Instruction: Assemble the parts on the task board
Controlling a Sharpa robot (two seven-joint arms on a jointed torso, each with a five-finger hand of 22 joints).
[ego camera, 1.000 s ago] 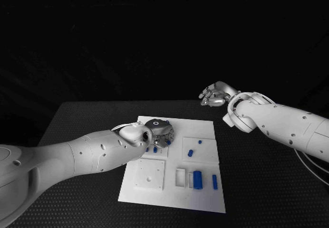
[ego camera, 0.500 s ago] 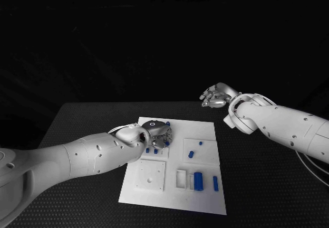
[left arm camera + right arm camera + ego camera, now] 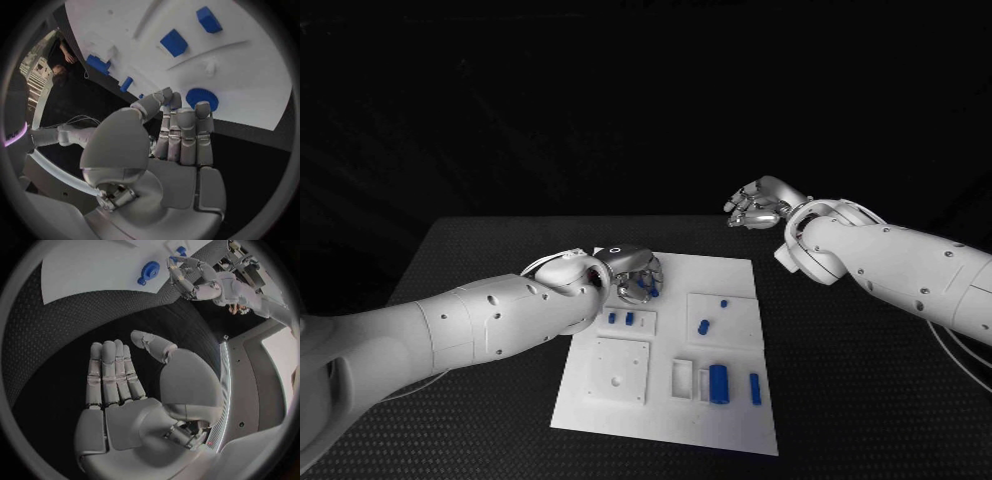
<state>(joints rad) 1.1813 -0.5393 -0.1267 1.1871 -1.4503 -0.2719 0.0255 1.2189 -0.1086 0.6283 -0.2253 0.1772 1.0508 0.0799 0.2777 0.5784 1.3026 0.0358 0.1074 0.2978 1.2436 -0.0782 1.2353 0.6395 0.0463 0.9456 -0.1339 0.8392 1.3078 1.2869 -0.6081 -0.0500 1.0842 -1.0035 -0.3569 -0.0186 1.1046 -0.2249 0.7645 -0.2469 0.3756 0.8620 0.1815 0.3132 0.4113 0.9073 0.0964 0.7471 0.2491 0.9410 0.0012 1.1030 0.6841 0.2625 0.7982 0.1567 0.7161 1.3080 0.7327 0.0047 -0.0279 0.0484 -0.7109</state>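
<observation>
My left robot hand [image 3: 629,272] hangs over the far-left corner of the task board [image 3: 733,405], fingers curled and side by side, holding a blue part. In the left wrist view those fingers [image 3: 186,130] point down at a round blue disc [image 3: 202,98] lying flat on the board near its edge, with their tips just above it; I cannot tell whether they touch it. My right robot hand [image 3: 762,206] is raised beyond the board's far-right corner, well apart from it, over the black worktop [image 3: 877,400]; in its wrist view the fingers [image 3: 112,372] lie flat and together, the thumb out, empty. Small blue parts [image 3: 715,380] lie and stand in the board's recessed squares nearer me. I can read no writing or label on the board or the parts.
</observation>
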